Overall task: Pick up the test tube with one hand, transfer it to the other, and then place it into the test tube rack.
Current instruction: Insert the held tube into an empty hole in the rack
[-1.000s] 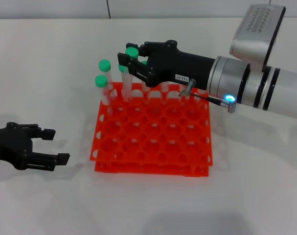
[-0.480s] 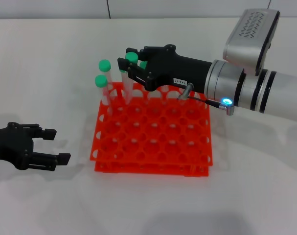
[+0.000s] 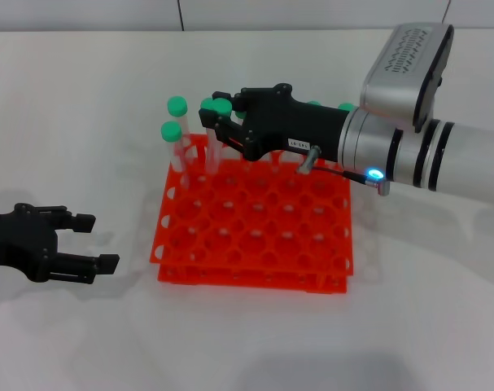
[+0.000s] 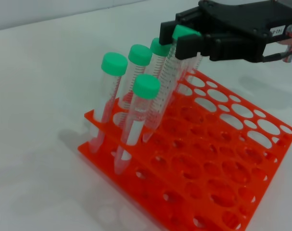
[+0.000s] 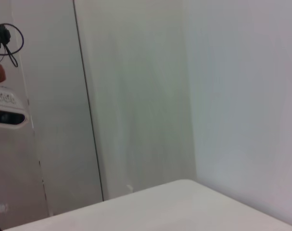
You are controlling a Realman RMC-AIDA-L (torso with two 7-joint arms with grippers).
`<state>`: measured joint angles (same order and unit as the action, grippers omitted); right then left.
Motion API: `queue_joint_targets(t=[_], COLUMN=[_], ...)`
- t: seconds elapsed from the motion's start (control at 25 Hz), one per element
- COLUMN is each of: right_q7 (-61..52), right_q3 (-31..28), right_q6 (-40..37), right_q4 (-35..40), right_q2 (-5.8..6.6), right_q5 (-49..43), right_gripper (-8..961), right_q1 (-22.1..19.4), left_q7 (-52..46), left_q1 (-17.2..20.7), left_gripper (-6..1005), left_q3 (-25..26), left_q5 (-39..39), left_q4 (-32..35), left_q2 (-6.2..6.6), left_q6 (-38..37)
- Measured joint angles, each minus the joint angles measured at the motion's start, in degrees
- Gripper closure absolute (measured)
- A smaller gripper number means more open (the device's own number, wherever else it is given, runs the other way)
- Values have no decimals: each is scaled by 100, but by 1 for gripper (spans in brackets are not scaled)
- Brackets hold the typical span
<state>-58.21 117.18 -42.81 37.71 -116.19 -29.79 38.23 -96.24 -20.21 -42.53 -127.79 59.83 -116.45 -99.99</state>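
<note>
My right gripper [image 3: 219, 116], black with a white label, is shut on the test tube [image 3: 213, 151] just under its green cap [image 3: 222, 107]. It holds the tube tilted over the back left of the orange-red test tube rack [image 3: 251, 281], with the tube's lower end just above the holes. The left wrist view shows the same grip: gripper [image 4: 180, 39], tube [image 4: 166, 84], rack [image 4: 210, 161]. My left gripper [image 3: 95, 241] is open and empty, low over the table left of the rack.
Other green-capped tubes stand in the rack's back left corner [image 3: 177, 105] [image 3: 171, 131] [image 4: 114, 63] [image 4: 146, 86], close to the held one. More caps [image 3: 345, 107] show behind my right arm. The right wrist view shows a wall, the white table's edge and a camera device at the left.
My right gripper has moved down with the tube, bringing it closer to the holes. The left gripper has not moved.
</note>
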Motion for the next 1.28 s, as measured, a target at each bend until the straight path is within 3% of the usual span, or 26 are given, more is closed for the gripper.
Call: queue_joint_targets(t=[1.28], right_q7=[26], right_q3=[330], right_q6=[205], right_q4=[55], right_q2=[0], right_q5=[-13], right_gripper=[688], right_q1=[-17], left_q7=[47], left_q1=[14], left_gripper=[123], left_q3=[9], left_q5=[0], left_q4=[-7], left_q2=[-9], left_q6=[33])
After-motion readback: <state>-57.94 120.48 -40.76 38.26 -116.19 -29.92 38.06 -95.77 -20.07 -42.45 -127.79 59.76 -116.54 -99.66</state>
